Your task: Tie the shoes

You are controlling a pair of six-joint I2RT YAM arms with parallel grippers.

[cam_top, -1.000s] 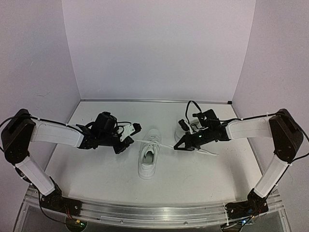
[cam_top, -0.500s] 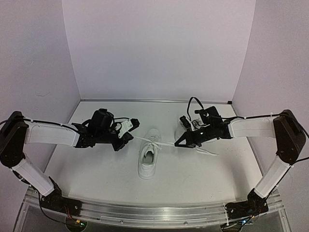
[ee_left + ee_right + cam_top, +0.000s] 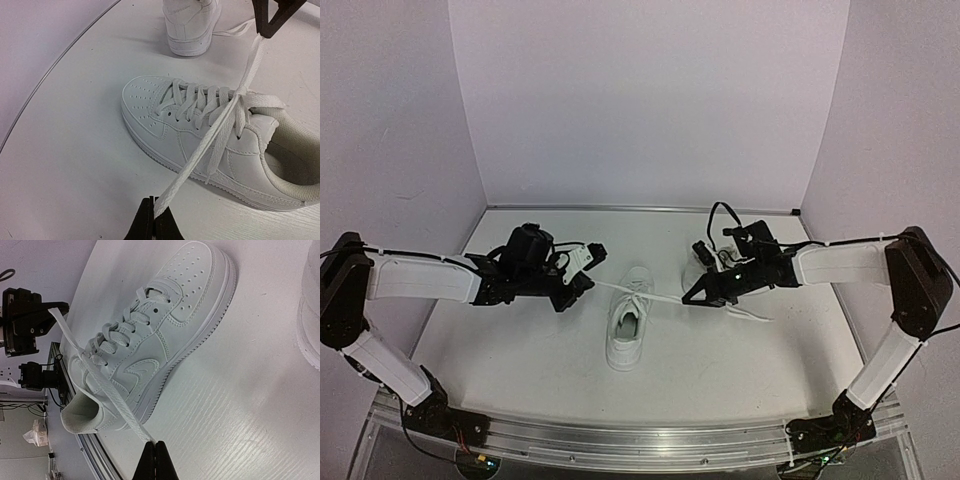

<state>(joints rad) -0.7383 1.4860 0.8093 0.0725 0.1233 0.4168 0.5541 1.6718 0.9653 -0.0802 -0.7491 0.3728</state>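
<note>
Centre sneaker [image 3: 628, 325] lies mid-table with its toe toward the back wall. The second sneaker [image 3: 192, 25] stands just beyond it, on the right arm's side.

Left gripper [image 3: 154, 220]: jaws together, pinching one lace end [image 3: 200, 157]. Right gripper [image 3: 155, 456]: jaws together on the other lace end [image 3: 107, 395]. Both strands run taut outward from a crossing [image 3: 241, 93] above the tongue.

Handling (judgement): the sneaker looks light and would likely slide or tip on the smooth table [image 3: 520, 350] under uneven pull. The laces are flat, soft and limp, so they will not hold a loop unaided. Grip across the flat face, closer to the crossing when forming loops.

Hard to make out:
- The crossing is probably a first half-knot, but the wrap itself is too small to confirm.
- The lace tips are buried inside the jaws.
- From overhead the second sneaker sits mostly behind the right gripper. The state of its lacing is unclear; one loose strand [image 3: 752, 315] trails on the table.
</note>
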